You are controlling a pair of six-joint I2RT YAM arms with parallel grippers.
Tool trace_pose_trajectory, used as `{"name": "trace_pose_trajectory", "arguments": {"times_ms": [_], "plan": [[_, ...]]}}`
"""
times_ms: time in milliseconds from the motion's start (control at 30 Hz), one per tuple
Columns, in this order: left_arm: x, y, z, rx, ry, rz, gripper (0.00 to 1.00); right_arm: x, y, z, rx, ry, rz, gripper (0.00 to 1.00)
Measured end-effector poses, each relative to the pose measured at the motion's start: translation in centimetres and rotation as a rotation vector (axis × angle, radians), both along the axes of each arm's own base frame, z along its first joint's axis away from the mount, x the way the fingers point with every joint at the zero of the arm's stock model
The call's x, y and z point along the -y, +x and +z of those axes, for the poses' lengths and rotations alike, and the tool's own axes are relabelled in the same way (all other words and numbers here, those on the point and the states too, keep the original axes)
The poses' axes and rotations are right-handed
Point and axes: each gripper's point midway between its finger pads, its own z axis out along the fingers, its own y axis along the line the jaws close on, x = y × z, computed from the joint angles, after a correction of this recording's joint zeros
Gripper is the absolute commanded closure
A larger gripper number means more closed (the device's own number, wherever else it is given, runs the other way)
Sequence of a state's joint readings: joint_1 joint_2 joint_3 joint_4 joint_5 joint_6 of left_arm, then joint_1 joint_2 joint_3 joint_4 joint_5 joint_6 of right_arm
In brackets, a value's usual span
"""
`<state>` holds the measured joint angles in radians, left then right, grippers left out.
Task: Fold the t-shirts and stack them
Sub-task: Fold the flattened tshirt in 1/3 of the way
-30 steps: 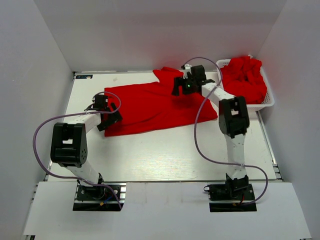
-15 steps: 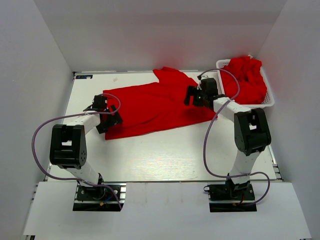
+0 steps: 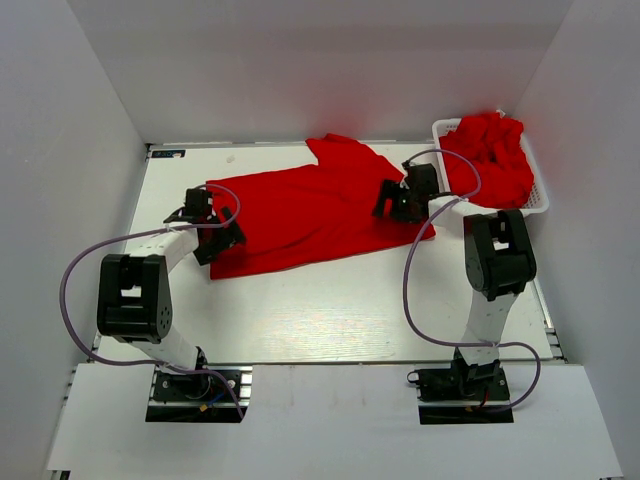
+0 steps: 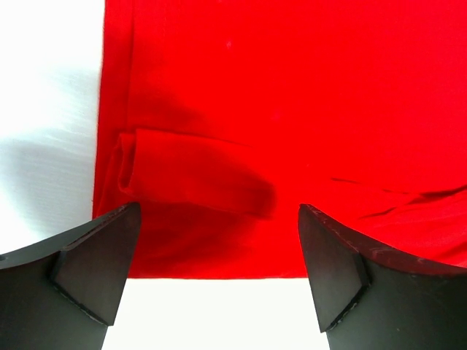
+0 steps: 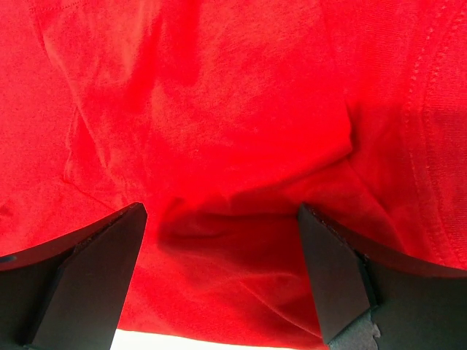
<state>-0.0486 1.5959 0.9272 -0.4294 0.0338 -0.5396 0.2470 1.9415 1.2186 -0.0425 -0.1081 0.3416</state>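
Over on the left, the left end effector (image 3: 222, 240) is hanging low over the near-left corner of a red t-shirt (image 3: 300, 215). Its two dark fingers (image 4: 95, 266) are standing spread wide, with a small rumpled fold of the hem lying between them and nothing pinched. The t-shirt is lying opened out across the far half of the white counter (image 3: 300, 310), one sleeve pointing toward the back wall. At the shirt's right end the right end effector (image 3: 388, 200) is poised just above the cloth, likewise spread apart and gripping nothing. At the far right, a white slatted basket (image 3: 540, 205) is holding a heap of t-shirts (image 3: 490, 160).
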Motion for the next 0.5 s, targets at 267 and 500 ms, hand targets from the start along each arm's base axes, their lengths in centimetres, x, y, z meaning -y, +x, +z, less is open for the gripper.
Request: {"name": "trace_pose_trajectory", "arguments": {"times_ms": [267, 500], "plan": [[-0.19, 0.87, 0.16, 0.018, 0.000, 0.007, 0.51, 0.34, 0.08, 0.02, -0.012, 0.031, -0.009, 0.10], [-0.35, 0.81, -0.46, 0.002, 0.010, 0.009, 1.00, 0.52, 0.11, 0.06, -0.018, 0.048, -0.008, 0.10]]}}
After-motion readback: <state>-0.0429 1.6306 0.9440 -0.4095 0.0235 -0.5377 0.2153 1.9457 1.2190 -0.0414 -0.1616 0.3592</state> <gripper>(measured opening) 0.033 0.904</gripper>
